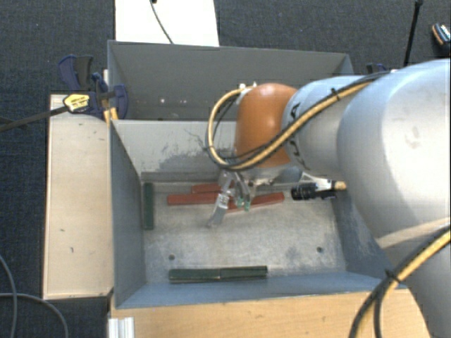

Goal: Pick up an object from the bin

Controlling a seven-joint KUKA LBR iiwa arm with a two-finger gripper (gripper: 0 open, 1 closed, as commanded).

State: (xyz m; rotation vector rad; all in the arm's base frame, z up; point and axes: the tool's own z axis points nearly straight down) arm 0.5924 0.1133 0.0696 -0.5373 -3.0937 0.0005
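Observation:
My gripper (231, 211) hangs low over the back middle of the bin, its two fingers spread apart. One grey fingertip (215, 220) points down to the left onto the floor. The other sits by a long red-brown bar (189, 199) that lies crosswise under the fingers and comes out again on their right. A second, shorter red-brown bar (204, 188) lies just behind it. Nothing shows held between the fingers.
A green bar (148, 205) lies lengthwise along the left wall. A dark green bar (218, 274) lies crosswise by the front wall. The arm with its orange cover and cables covers the bin's right and back right.

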